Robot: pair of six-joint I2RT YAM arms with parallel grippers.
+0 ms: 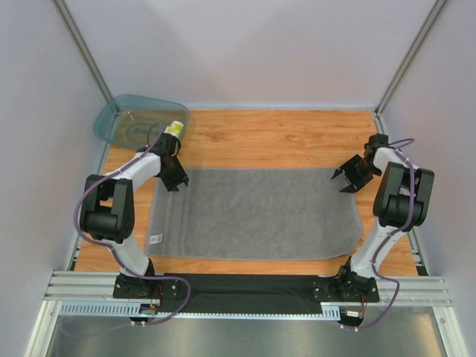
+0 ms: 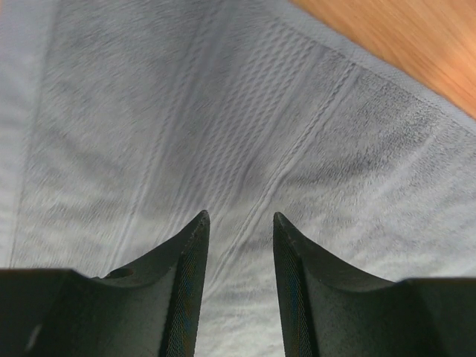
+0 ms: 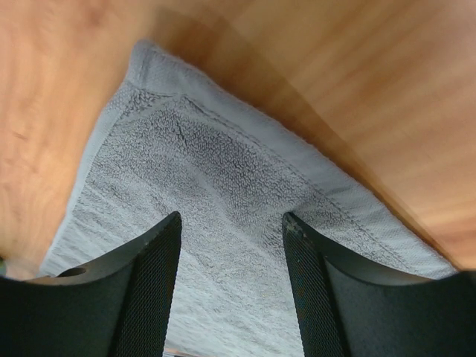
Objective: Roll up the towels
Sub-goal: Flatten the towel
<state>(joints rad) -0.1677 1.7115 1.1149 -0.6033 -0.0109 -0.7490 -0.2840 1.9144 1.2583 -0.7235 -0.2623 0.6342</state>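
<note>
Hovering over the far edge of the cloth, 2 arms.

Top view: grey towel (image 1: 253, 216) lies flat and spread open on the table (image 1: 275, 137), long side running left to right, with a white tag (image 1: 155, 239) at its near-left corner. Left gripper (image 1: 175, 181) is over the far-left corner and right gripper (image 1: 342, 178) over the far-right corner. Yellow cloth (image 1: 173, 128) sits at the tub (image 1: 134, 119), far left, partly behind the left arm; can't tell if it's inside or on the rim. Nothing rolled yet.

Left wrist view: left gripper (image 2: 239, 217) has its fingers apart with nothing between them, pointing at the grey towel (image 2: 111, 149). A woven band (image 2: 245, 111) runs under the gap. Touching or just above, can't tell.

Right wrist view: right gripper (image 3: 232, 217) is also spread and empty, just inside the towel's corner (image 3: 145, 56), with bare wood around it.

Handling, my guess: the terry is soft, floppy and light, with no stiffness, so it will sag and bunch if lifted by 1 point. Better to pinch the stitched hem at both far corners together. The pile should grip the pads well, and the wood may let the cloth slide.
</note>
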